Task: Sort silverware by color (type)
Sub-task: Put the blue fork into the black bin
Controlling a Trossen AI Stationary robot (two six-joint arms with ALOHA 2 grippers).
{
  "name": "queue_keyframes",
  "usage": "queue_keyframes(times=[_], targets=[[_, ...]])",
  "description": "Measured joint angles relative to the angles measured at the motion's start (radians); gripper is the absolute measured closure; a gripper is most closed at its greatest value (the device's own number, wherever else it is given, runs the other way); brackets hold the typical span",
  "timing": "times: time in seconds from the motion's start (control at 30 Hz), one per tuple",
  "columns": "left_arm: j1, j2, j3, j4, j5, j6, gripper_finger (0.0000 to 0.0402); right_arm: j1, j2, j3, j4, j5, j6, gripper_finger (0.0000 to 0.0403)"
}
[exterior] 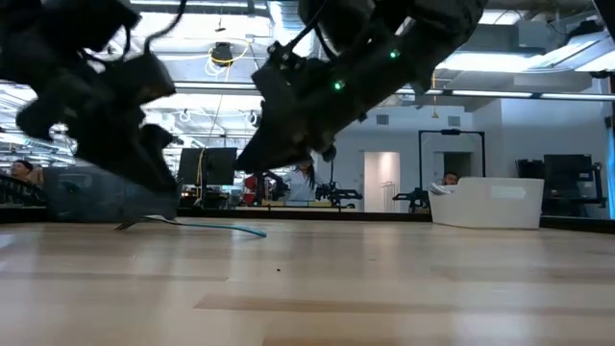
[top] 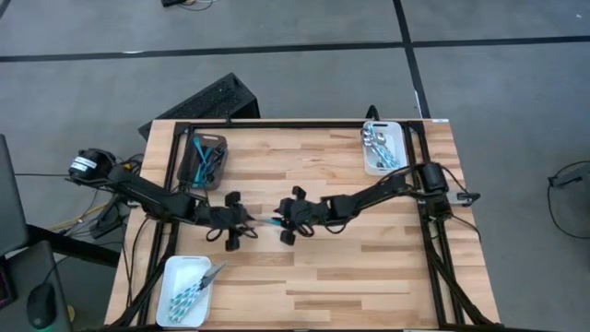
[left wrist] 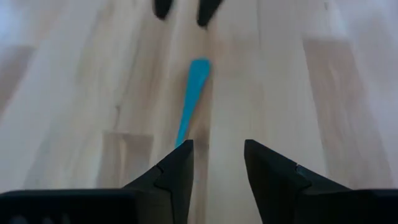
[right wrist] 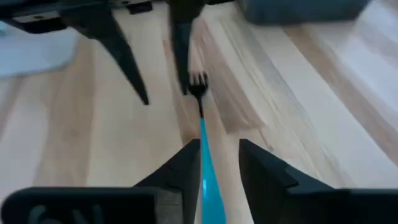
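Observation:
One fork (top: 267, 221) with a teal handle and a metal head lies flat on the wood at mid-table, seen in the low view as a thin line (exterior: 216, 228). My left gripper (top: 247, 221) is open at the fork's head end. In the left wrist view the handle (left wrist: 189, 99) runs out from behind one finger (left wrist: 177, 162). My right gripper (top: 281, 221) is open at the handle end and stays above the table (exterior: 264, 159). In the right wrist view the handle (right wrist: 202, 143) passes between its fingers, and the tines (right wrist: 198, 84) point at my left gripper. My left gripper has one finger (right wrist: 180, 56) standing right at the fork's tines, low over the table (exterior: 159, 197). Whether it touches the fork, I cannot tell.
A dark grey tray (top: 195, 166) with several pieces sits at the far left. One white tray (top: 369, 164) holding spoons is at the far right. Another white tray (top: 171, 300) with teal-handled pieces is at the near left corner. Bare wood lies toward the near right.

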Motion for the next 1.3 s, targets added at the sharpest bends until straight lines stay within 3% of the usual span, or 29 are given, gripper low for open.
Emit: queue_keyframes(times=[0.07, 0.3, 0.43, 0.53, 0.6, 0.67, 0.8, 0.97, 1.1, 1.3], targets=[[0.002, 0.055, 0.003, 0.001, -0.003, 0.003, 0.0273, 0.003, 0.013, 0.009, -0.007, 0.003, 0.015, 0.0263], [0.043, 0.221, 0.01, 0.045, -0.158, 0.031, 0.0285, 0.032, 0.003, 0.013, -0.048, 0.004, 0.044, 0.0268], [0.076, 0.273, 0.011, 0.09, -0.163, 0.036, 0.0314, 0.045, -0.011, 0.017, -0.05, 0.005, 0.04, 0.0275], [0.094, 0.285, 0.012, 0.1, -0.12, 0.035, 0.0359, 0.046, -0.019, 0.014, -0.095, 0.007, 0.04, 0.0283], [0.102, 0.284, 0.012, 0.103, -0.112, 0.027, 0.0387, 0.051, -0.032, 0.015, -0.129, 0.041, 0.057, 0.0289], [0.115, 0.264, 0.01, 0.106, -0.113, 0.005, 0.0391, 0.057, -0.069, 0.013, -0.209, 0.106, 0.083, 0.0297], [0.166, 0.127, 0.0, 0.052, -0.136, -0.012, 0.0397, 0.065, -0.149, 0.01, -0.339, 0.19, 0.115, 0.031], [0.331, -0.178, 0.006, -0.031, -0.288, -0.001, 0.0401, 0.07, -0.251, 0.01, -0.428, 0.257, 0.079, 0.0316], [0.477, -0.405, 0.01, -0.076, -0.318, 0.031, 0.0401, 0.063, -0.287, 0.011, -0.474, 0.308, 0.071, 0.0316], [0.693, -0.581, 0.005, -0.384, -0.466, -0.044, 0.0401, 0.048, -0.266, 0.007, -0.488, 0.331, 0.103, 0.0316]])
